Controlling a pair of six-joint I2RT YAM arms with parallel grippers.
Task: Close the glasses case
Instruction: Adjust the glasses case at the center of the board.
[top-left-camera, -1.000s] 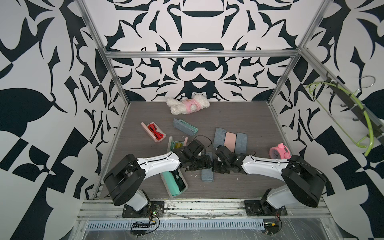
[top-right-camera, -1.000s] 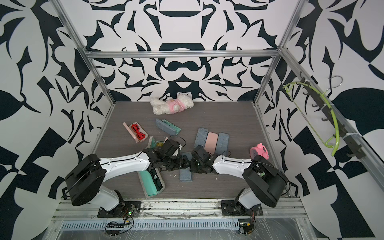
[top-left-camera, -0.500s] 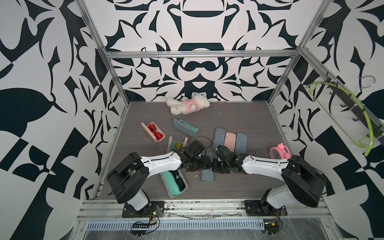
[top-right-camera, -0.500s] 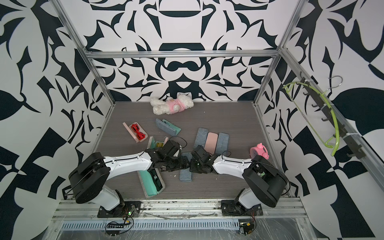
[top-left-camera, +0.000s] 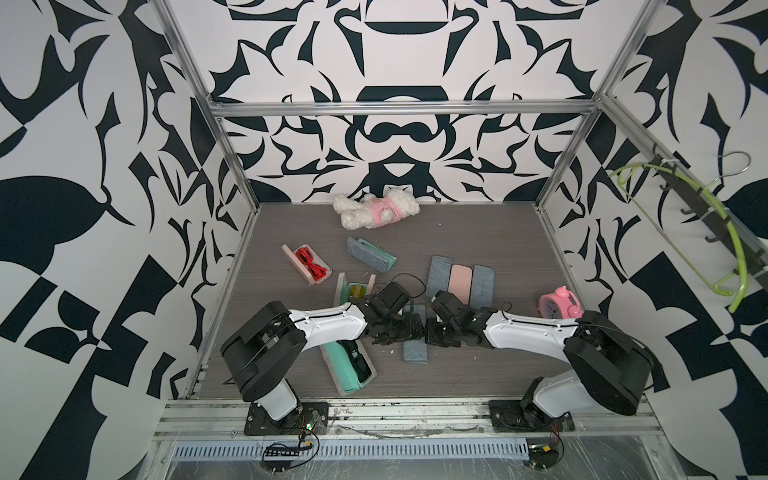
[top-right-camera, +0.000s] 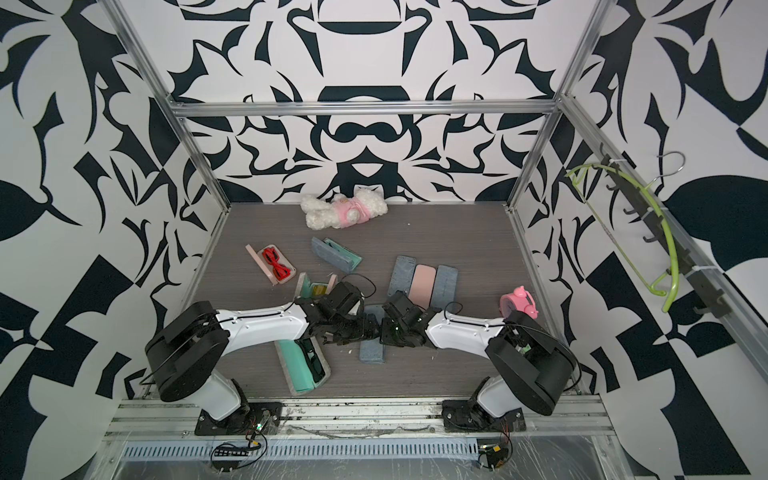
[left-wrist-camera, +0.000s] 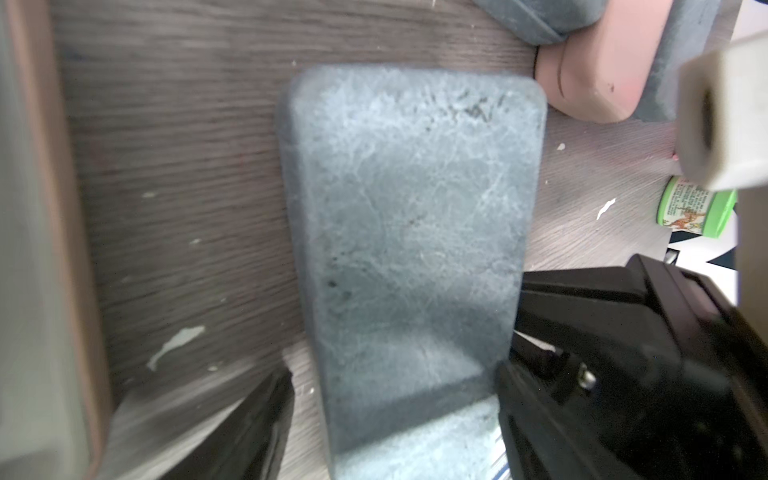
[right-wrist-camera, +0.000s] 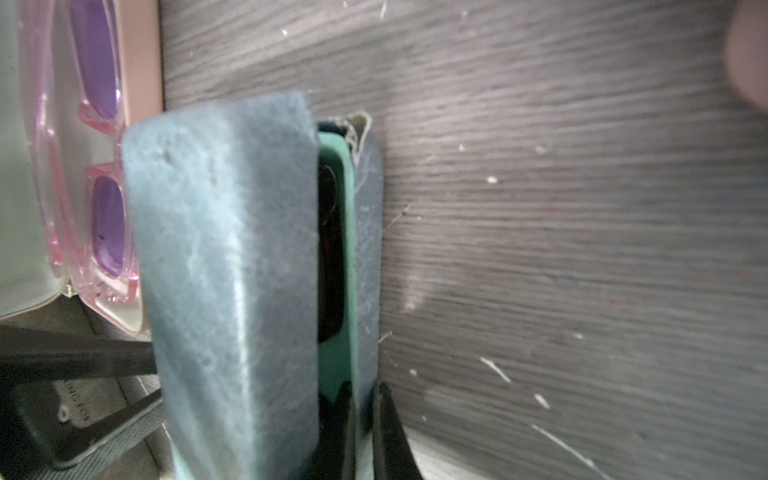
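Note:
The grey-blue glasses case (top-left-camera: 414, 351) (top-right-camera: 371, 351) lies at the front middle of the table, between my two grippers. My left gripper (top-left-camera: 399, 330) (left-wrist-camera: 392, 374) is open and straddles the case lid (left-wrist-camera: 407, 232). One finger stands a little off the lid's edge and the other sits against it. My right gripper (top-left-camera: 430, 332) (right-wrist-camera: 365, 411) is shut on the case's thin side wall (right-wrist-camera: 368, 257), which has a teal lining. In the right wrist view the lid (right-wrist-camera: 224, 270) is folded almost over. A narrow gap shows dark glasses (right-wrist-camera: 330, 249) inside.
An open teal case with dark glasses (top-left-camera: 349, 365) lies under my left arm. An open case (top-left-camera: 353, 291) is behind it. Further back are a pink case with red glasses (top-left-camera: 309, 266), a grey-teal case (top-left-camera: 370, 255), three closed cases (top-left-camera: 459, 278), a pink alarm clock (top-left-camera: 559, 305) and a plush toy (top-left-camera: 376, 212).
My left arm's elbow has shifted slightly to the right. Both grippers have stayed at the grey-blue case, and the right one keeps its hold.

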